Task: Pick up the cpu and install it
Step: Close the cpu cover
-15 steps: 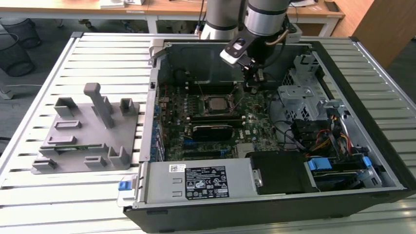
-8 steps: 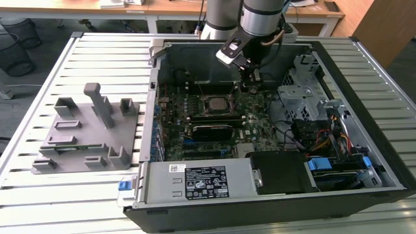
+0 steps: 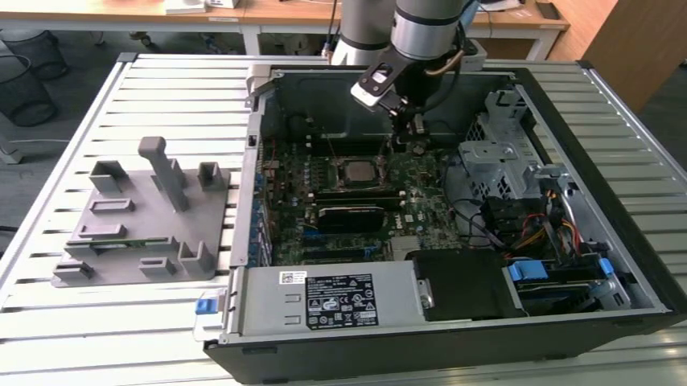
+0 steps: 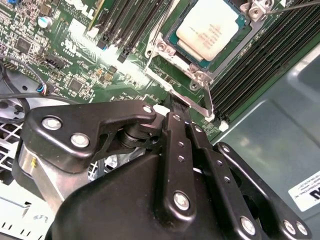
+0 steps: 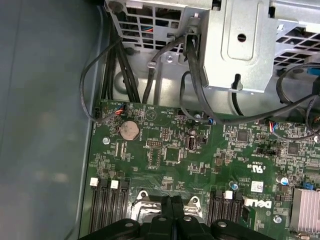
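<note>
The cpu (image 4: 207, 27), a small square chip with a pale silvery top, lies flat in the socket on the green motherboard (image 4: 75, 60), with a metal frame around its edges. In the exterior view the cpu (image 3: 358, 170) sits mid-board inside the open computer case. My gripper (image 4: 176, 102) hovers low over the board just beside the socket frame's corner, its black fingers (image 4: 172, 150) pressed together with nothing between them. In the exterior view my gripper (image 3: 413, 135) hangs behind the socket and towards the exterior view's right. The fingertips also show over the board in the first wrist view, gripper (image 5: 172, 201).
A grey plastic holder (image 3: 145, 217) with upright posts stands on the slatted table at the exterior view's left. Inside the case (image 3: 633, 265) are a metal drive cage (image 3: 496, 153), loose black cables (image 5: 192, 65), black memory slots (image 4: 130, 30) and a power supply (image 3: 333, 297).
</note>
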Robot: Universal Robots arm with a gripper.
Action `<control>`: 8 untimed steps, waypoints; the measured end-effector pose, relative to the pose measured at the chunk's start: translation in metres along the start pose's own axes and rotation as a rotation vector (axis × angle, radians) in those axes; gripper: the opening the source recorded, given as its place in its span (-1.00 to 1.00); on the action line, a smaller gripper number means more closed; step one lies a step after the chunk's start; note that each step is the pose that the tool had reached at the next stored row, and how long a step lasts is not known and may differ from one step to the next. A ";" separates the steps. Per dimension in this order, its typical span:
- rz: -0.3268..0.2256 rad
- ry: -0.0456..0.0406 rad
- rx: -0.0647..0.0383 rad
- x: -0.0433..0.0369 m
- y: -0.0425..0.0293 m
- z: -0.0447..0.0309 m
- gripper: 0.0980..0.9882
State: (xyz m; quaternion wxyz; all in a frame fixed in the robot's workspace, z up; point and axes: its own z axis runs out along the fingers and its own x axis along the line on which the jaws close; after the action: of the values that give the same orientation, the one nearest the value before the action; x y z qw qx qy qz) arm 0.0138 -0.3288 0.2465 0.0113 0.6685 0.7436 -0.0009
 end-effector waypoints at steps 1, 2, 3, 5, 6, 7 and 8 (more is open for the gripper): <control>0.000 0.0001 0.000 0.0002 -0.0008 0.0001 -0.98; 0.000 0.0000 0.000 0.0003 -0.0016 0.0002 -0.98; 0.000 0.0001 0.000 0.0005 -0.0024 0.0003 -0.98; 0.000 0.0000 0.000 0.0007 -0.0038 0.0005 -0.98; 0.000 0.0000 0.000 0.0009 -0.0044 0.0006 -0.98; 0.000 0.0000 0.000 0.0010 -0.0051 0.0007 -0.98; 0.000 0.0001 0.000 0.0012 -0.0058 0.0008 -0.98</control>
State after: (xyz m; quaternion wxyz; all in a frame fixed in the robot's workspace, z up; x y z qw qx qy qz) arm 0.0079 -0.3282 0.2456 0.0113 0.6686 0.7436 -0.0009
